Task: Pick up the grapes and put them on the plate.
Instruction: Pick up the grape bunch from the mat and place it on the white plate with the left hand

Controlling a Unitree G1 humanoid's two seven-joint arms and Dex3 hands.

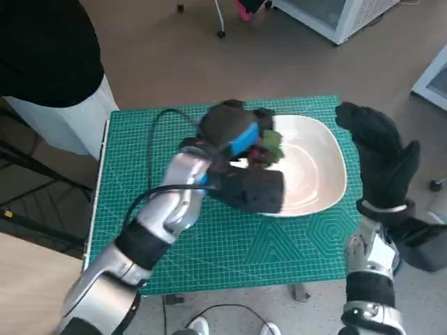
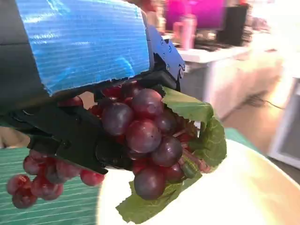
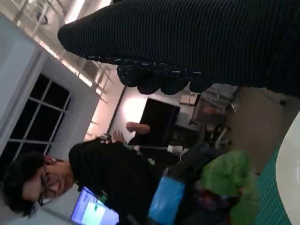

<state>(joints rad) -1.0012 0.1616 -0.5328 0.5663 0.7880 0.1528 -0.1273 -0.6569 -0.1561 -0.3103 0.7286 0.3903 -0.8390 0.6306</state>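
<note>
Covering the table, a green mat (image 1: pixel 230 244) holds the plate (image 1: pixel 318 167). Left hand (image 1: pixel 237 143) grips the grapes (image 2: pixel 145 140) over the plate's edge. Right hand (image 1: pixel 380 157) is raised beside it, fingers apart, holding nothing.

Left hand (image 1: pixel 234 139): over the near-left rim of the plate (image 1: pixel 328 164), grapes (image 2: pixel 145 136) held beneath its fingers, above the plate's edge. Plate: on the cutting mat (image 1: pixel 209 244), to the right of the left hand. Right hand (image 1: pixel 380 160): just beyond the plate's right rim, raised off the worktop, holding nothing.
</note>
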